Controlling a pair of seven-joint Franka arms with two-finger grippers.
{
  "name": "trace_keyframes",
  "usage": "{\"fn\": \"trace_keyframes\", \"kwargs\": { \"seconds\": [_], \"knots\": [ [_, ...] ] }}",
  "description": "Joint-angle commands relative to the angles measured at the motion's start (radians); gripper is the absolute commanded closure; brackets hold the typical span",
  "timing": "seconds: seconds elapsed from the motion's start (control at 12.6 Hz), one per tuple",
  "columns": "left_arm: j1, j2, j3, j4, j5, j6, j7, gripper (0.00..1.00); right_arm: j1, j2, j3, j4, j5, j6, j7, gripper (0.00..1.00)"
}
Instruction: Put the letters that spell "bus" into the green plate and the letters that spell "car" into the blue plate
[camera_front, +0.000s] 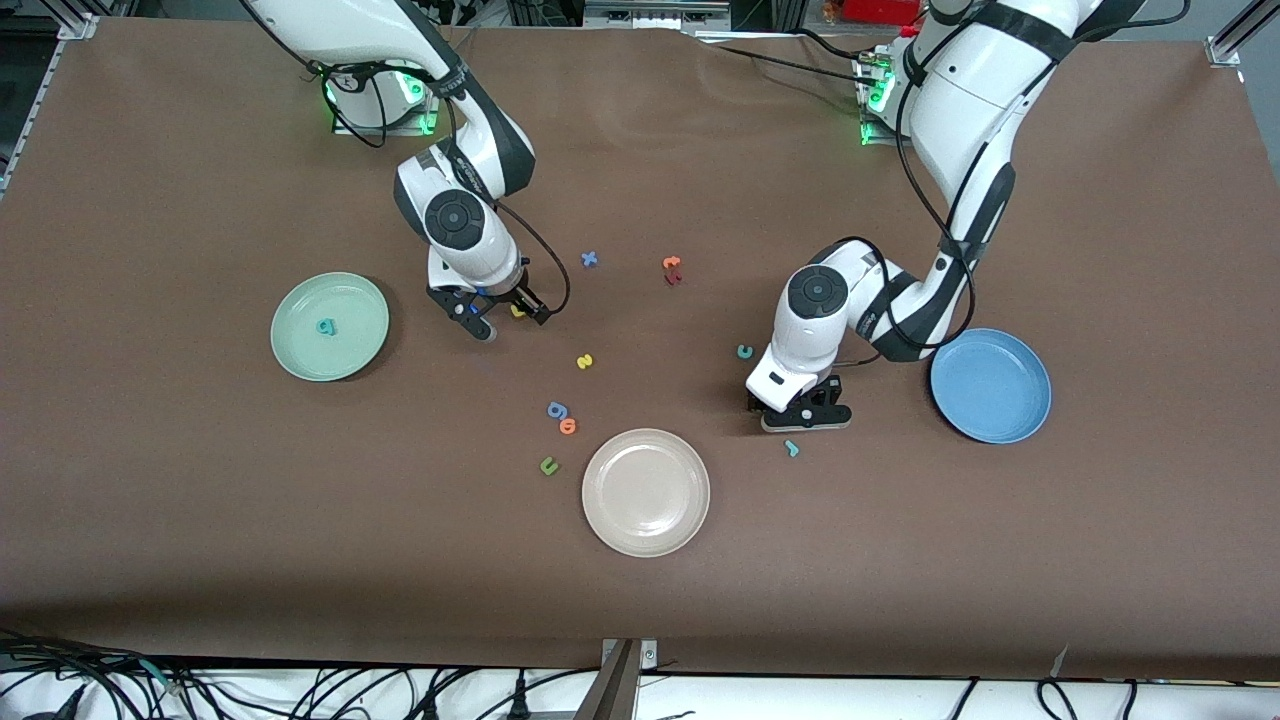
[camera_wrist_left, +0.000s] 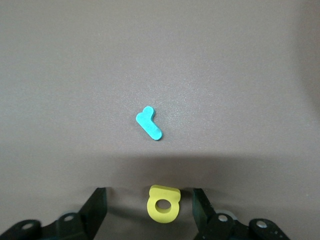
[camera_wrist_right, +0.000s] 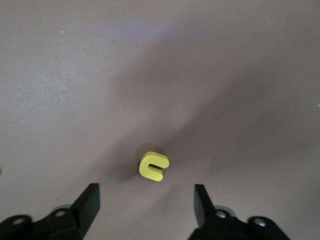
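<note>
Brown table (camera_front: 150, 500); yellow "a" (camera_wrist_left: 163, 204) between released left jaws, seemingly untouched; right jaws released.

The brown bench (camera_front: 200, 560) carried a green plate (camera_front: 350, 345), a blue plate (camera_front: 990, 385) and a cream plate (camera_front: 646, 492). Small foam letters lay scattered between them.

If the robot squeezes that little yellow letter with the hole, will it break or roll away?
Probably neither. The yellow "a" looks like thick foam, so it likely squashes slightly rather than cracks. It lies flat on the table, so rolling seems unlikely. It is tiny and probably light, so the left gripper could nudge it aside.
</note>
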Motion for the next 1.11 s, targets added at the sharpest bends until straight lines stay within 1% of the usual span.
{"fn": "trace_keyframes", "kwargs": {
  "seconds": [0.0,0.16,0.24,0.32,0.4,0.48,0.63,0.71,0.79,0.87,0.95,1.03],
  "knots": [
    [-0.015,0.017,0.012,0.019,0.034,0.0,-0.023,0.41,0.008,0.012,-0.002,-0.014,0.005,0.045,0.019,0.35],
    [-0.015,0.017,0.012,0.021,0.034,0.002,-0.021,0.51,0.008,0.023,-0.005,-0.014,-0.003,0.046,0.02,0.36],
    [-0.015,0.017,0.012,0.021,0.034,0.0,-0.021,0.54,0.008,0.028,-0.005,-0.014,-0.006,0.051,0.019,0.36],
    [-0.015,0.017,0.012,0.021,0.034,0.0,-0.021,0.55,0.008,0.028,-0.007,-0.014,-0.007,0.051,0.019,0.36],
    [-0.015,0.017,0.012,0.021,0.034,0.002,-0.021,0.56,0.008,0.031,-0.008,-0.015,-0.009,0.049,0.019,0.39],
    [-0.015,0.017,0.012,0.021,0.034,0.0,-0.018,0.6,0.008,0.035,-0.008,-0.015,-0.012,0.051,0.019,0.4],
    [-0.015,0.017,0.012,0.021,0.034,0.0,-0.012,0.71,0.008,0.038,-0.013,-0.017,-0.027,0.051,0.019,0.48],
    [-0.015,0.017,0.012,0.021,0.034,0.002,-0.009,0.78,0.008,0.039,-0.02,-0.018,-0.041,0.049,0.019,0.52],
    [-0.013,0.017,0.014,0.021,0.036,0.002,-0.007,0.79,0.008,0.039,-0.022,-0.018,-0.046,0.051,0.019,0.56],
    [-0.013,0.014,0.014,0.021,0.036,0.0,0.0,0.83,0.008,0.039,-0.022,-0.018,-0.046,0.051,0.019,0.64],
    [-0.012,0.011,0.017,0.021,0.034,0.002,0.041,0.87,0.008,0.039,-0.022,-0.018,-0.049,0.051,0.017,0.68],
    [-0.009,0.007,0.029,0.019,0.034,0.002,0.093,0.88,0.008,0.039,-0.024,-0.018,-0.061,0.049,0.017,0.74]
  ]
}}
